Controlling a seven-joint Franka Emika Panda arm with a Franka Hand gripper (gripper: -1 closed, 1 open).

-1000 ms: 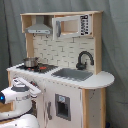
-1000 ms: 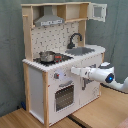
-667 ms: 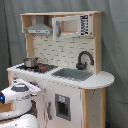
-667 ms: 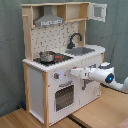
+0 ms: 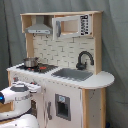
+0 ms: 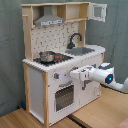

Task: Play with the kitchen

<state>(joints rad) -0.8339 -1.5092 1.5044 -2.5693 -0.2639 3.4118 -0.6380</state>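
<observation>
Standing upright on the floor, the tall white and light-wood toy kitchen with grey hood, black faucet and small steel pot looks rigid and heavy (best worked by its oven-door handle), while the white arm's gripper reaches its front, jaws' state indiscernible.

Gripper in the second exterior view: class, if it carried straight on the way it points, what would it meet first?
Most likely the kitchen: the gripper points at its front panel just above the oven door. Depth is unclear, so contact can't be judged.
</observation>
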